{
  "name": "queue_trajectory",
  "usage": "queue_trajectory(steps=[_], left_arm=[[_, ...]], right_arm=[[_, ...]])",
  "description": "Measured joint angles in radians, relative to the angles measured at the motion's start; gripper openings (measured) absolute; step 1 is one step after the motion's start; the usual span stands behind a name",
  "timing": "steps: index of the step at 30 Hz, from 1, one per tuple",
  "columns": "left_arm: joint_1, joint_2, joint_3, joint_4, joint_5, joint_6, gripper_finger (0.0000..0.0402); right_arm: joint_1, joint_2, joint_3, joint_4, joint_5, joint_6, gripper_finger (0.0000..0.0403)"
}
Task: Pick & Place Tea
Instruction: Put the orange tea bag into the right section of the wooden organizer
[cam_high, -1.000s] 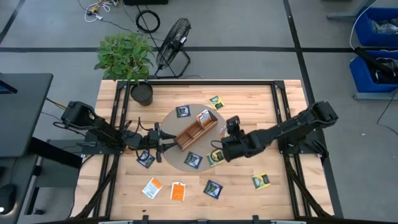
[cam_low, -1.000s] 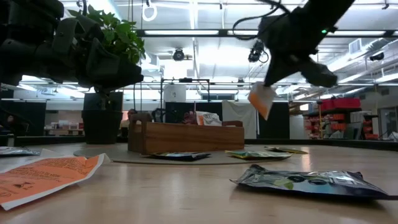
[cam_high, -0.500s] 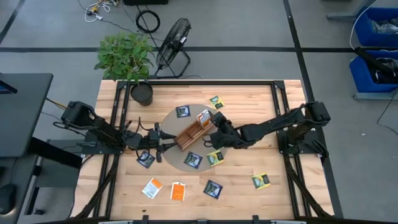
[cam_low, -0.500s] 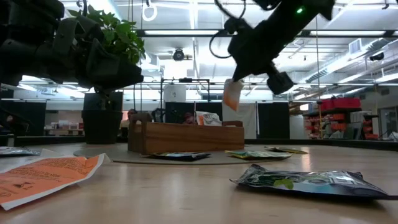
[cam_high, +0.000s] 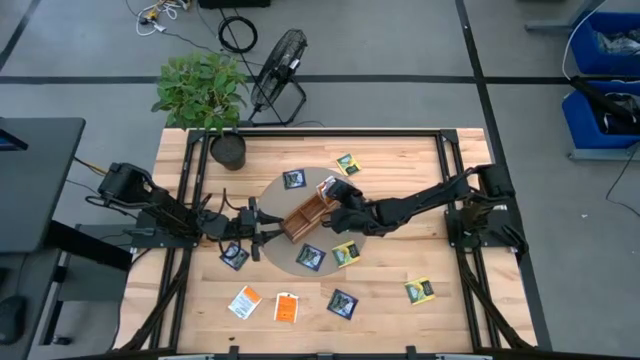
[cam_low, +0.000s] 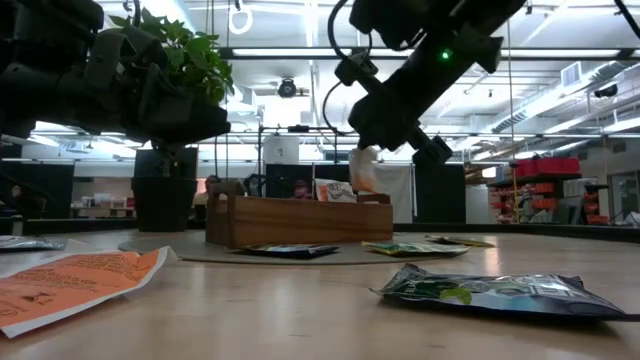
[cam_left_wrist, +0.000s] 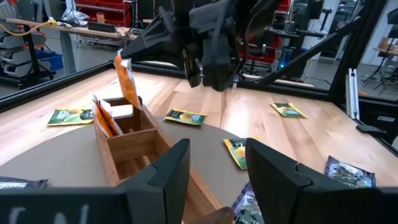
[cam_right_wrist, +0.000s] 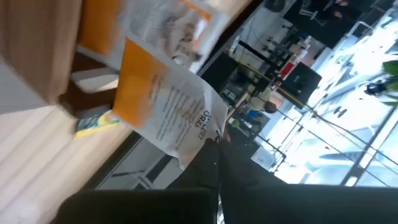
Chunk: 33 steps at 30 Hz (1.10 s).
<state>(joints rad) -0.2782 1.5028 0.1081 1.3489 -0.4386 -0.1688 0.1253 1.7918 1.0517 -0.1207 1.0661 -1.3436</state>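
Right now my right gripper (cam_high: 338, 196) is clamped on an orange-and-white square tea-bag packet (cam_right_wrist: 163, 104), which I hold in the air just above the far end of the long brown wooden compartment tray (cam_high: 315, 212). From the low camera the packet (cam_low: 362, 170) hangs nearly upright, its free edge pointing down toward the tray (cam_low: 300, 219) — slightly tilted, not yet touching the wood as far as I can tell. My right wrist camera shows its printed face, the orange band at one end and dark text on white at the other, with one corner pinched and hidden between my dark fingers (cam_right_wrist: 205, 180); the print is too blurred to read. Another orange-and-white packet (cam_left_wrist: 107, 118) already stands in that end compartment. From overhead my own gripper covers most of the held packet, so only a sliver shows. My left gripper (cam_high: 262, 222) waits in the air by the near end of the tray, fingers (cam_left_wrist: 171, 171) parted around nothing. Other packets lie flat on the pale wooden table (cam_high: 400, 160): a dark navy one (cam_high: 310, 257), a yellow-green one (cam_high: 419, 291), and two orange ones (cam_high: 265, 304) near the front edge. A potted green plant (cam_high: 203, 92) sits at a back corner.
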Motion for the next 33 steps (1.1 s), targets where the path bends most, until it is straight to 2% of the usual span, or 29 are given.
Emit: queue_trajectory(steps=[3,7,23,33], left_arm=[[0.000,0.000,0.000,-0.001,0.000,0.000,0.0163],[0.000,0.000,0.000,-0.002,0.000,0.004,0.0163],[0.000,0.000,0.000,-0.008,0.000,0.008,0.0163],[-0.001,0.000,0.000,-0.009,0.000,-0.003,0.0163]], right_arm=[[0.000,-0.001,0.017,0.015,0.006,-0.024,0.0000],[-0.005,-0.003,0.042,0.017,-0.048,-0.017,0.0000],[-0.034,-0.004,0.046,-0.080,-0.172,0.121,0.0000],[-0.059,0.003,0.046,-0.102,-0.189,0.125,0.0000]])
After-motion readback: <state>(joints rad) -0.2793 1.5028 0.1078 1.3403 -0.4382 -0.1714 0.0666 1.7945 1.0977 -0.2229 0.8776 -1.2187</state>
